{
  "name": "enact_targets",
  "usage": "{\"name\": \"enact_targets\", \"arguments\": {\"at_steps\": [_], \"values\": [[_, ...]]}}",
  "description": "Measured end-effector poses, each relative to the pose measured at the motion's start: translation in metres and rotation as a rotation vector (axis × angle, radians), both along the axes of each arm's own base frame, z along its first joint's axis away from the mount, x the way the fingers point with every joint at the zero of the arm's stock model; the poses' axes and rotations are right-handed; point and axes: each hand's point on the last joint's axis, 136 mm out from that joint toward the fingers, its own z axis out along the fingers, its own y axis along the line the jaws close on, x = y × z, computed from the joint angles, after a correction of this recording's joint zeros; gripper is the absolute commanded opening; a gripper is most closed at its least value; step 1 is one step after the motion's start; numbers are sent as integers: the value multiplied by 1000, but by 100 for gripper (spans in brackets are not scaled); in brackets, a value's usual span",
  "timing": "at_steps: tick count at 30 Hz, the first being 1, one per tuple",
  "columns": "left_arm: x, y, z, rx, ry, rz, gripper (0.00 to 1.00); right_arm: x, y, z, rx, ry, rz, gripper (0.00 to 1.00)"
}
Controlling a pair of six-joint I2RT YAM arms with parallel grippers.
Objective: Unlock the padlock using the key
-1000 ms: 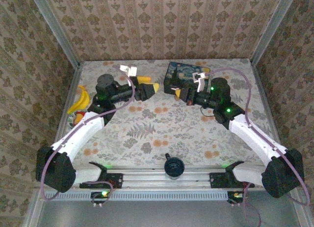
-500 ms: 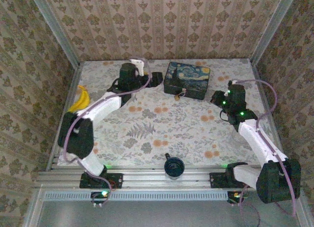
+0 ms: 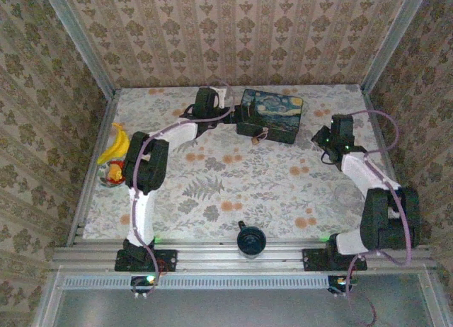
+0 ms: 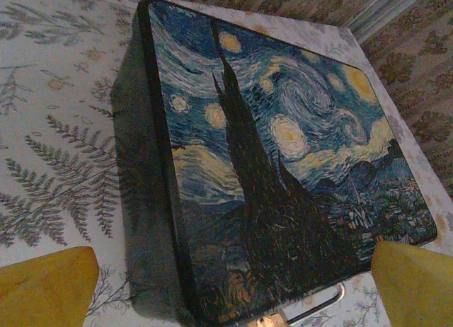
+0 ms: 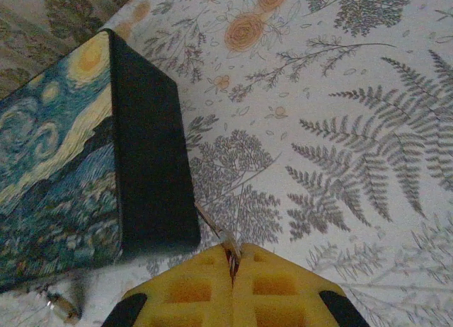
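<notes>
The left claw (image 4: 230, 299) is spread wide over the painted box (image 4: 283, 164), which sits near the far edge of the desk (image 3: 212, 185). The padlock (image 3: 256, 138) hangs at the box's near side. The right claw (image 5: 233, 288) is pressed together, pinching a thin metal blade, likely the key (image 5: 216, 231), just beside the box's right end. To do this step well, steady the box with the left claw, then line the key up with the keyhole before pushing
</notes>
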Motion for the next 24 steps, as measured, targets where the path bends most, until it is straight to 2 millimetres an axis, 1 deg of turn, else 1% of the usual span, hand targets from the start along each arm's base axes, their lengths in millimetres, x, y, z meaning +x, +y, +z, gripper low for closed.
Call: {"name": "enact_targets", "arguments": {"at_steps": [2, 7, 9, 11, 13, 16, 19, 21, 24], "values": [[6, 2, -2, -11, 26, -13, 98, 12, -2, -4, 0, 8, -7, 0], [25, 18, 0, -32, 70, -19, 94, 35, -5, -23, 13, 53, -33, 0], [29, 22, -3, -37, 88, -21, 94, 46, -6, -31, 13, 72, -35, 0], [30, 22, -7, -38, 107, -29, 92, 55, -5, -38, 12, 88, -32, 0], [30, 18, -16, -40, 131, -46, 90, 63, -2, -44, 10, 108, -28, 0], [25, 12, -29, -42, 171, -70, 83, 72, 4, -51, 10, 128, -14, 0], [19, 5, -40, -41, 196, -88, 82, 78, 11, -60, 10, 155, 1, 0], [15, 2, -44, -40, 210, -98, 81, 83, 19, -66, 9, 171, 16, 0], [12, -1, -45, -40, 219, -107, 79, 92, 30, -70, 4, 181, 41, 0]]}}
